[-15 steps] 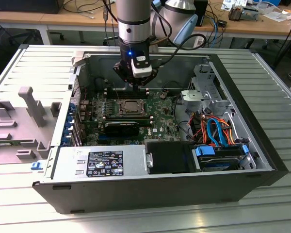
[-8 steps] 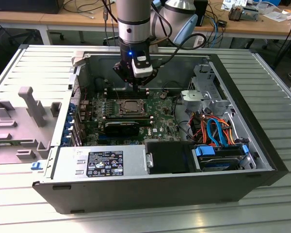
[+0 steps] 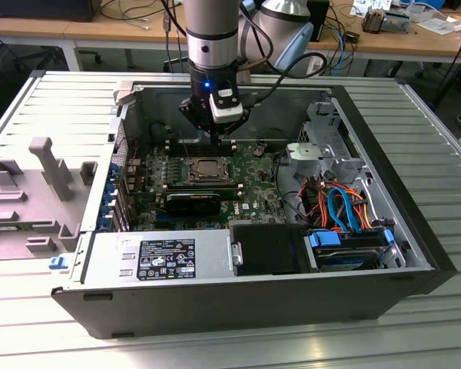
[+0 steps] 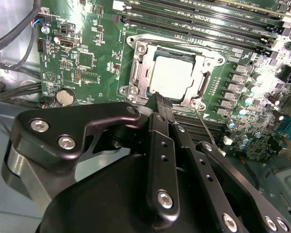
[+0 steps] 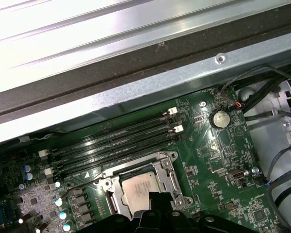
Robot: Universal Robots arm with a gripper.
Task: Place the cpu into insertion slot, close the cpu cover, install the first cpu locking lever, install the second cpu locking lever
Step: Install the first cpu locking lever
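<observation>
Currently on the lever stage, by my read; cpu [image 4: 172,76] sits flat in the insertion slot [image 4: 160,50], roughly mid-board on the motherboard [image 4: 77,58] inside the open computer case [image 3: 253,307]; cpu cover [image 4: 141,68] looks down over it, silver frame around the chip, metal top showing through the window. So steps one and two look done; can't confirm the cover is fully seated.

Gripper [image 4: 161,101] hangs low over the socket's near edge in the second wrist view; fingers drawn together at the tips, nothing visible between them; can't tell whether the tips touch the frame or hover just above. In the exterior view it stands at the socket's far side, next to the memory slots [image 5: 116,141].

One thin wire lever [image 4: 204,130] sticks out from the socket corner, beside the fingers, apparently unlatched; the other lever I can't make out.

Judgement: latching calls for pressing that wire down and sideways under its hook; thin, springy target, easy to slip off; the closed tips suit pushing, not pinching.
</observation>
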